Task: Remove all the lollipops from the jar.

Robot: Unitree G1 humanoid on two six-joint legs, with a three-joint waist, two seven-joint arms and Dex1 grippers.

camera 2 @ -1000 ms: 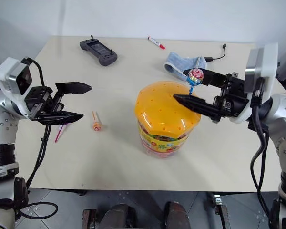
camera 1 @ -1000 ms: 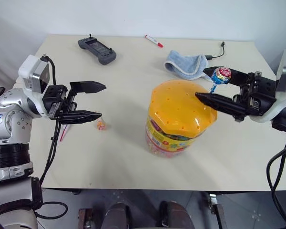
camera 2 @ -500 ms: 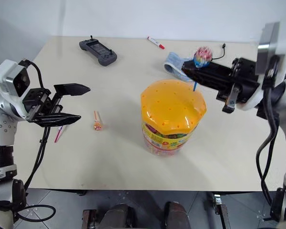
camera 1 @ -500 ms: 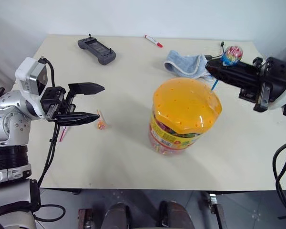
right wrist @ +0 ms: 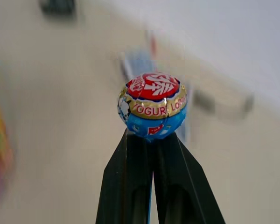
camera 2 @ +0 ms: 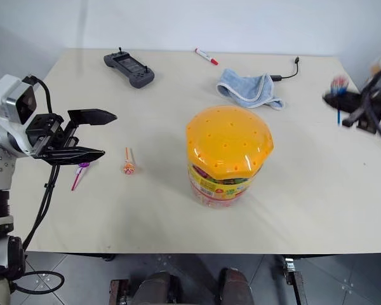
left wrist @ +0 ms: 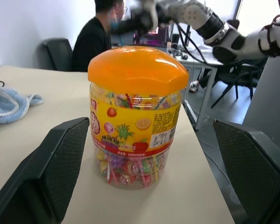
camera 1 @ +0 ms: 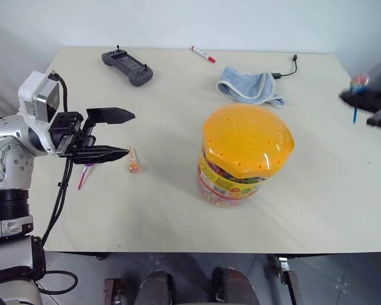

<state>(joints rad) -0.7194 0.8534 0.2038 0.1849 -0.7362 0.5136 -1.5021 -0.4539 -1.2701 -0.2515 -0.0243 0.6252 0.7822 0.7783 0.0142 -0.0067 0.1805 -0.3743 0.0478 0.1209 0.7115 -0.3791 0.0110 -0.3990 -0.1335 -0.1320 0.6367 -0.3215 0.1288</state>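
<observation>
The jar (camera 1: 244, 155), a clear tub with a yellow-red label and a holed orange lid, stands upright at mid-table. My right gripper (camera 1: 354, 96) is far out at the table's right edge, shut on the blue stick of a blue-red lollipop (right wrist: 152, 105), just under its head. An orange lollipop (camera 1: 134, 166) and a purple one (camera 1: 84, 171) lie on the table left of the jar. My left gripper (camera 1: 130, 134) hovers open above them, pointing level toward the jar, with nothing between its fingers. More wrapped sweets show inside the jar (left wrist: 135, 112).
A black game controller (camera 1: 127, 65) and a red marker (camera 1: 204, 54) lie at the back of the table. A blue cloth (camera 1: 251, 86) with a black cable (camera 1: 289, 67) sits back right. A seated person (left wrist: 98, 37) shows beyond the table.
My right gripper closed on the blue-red lollipop's stick, lifted it clear of the lid and swung it far right. The jar tipped briefly and stands upright again. The left gripper stayed put.
</observation>
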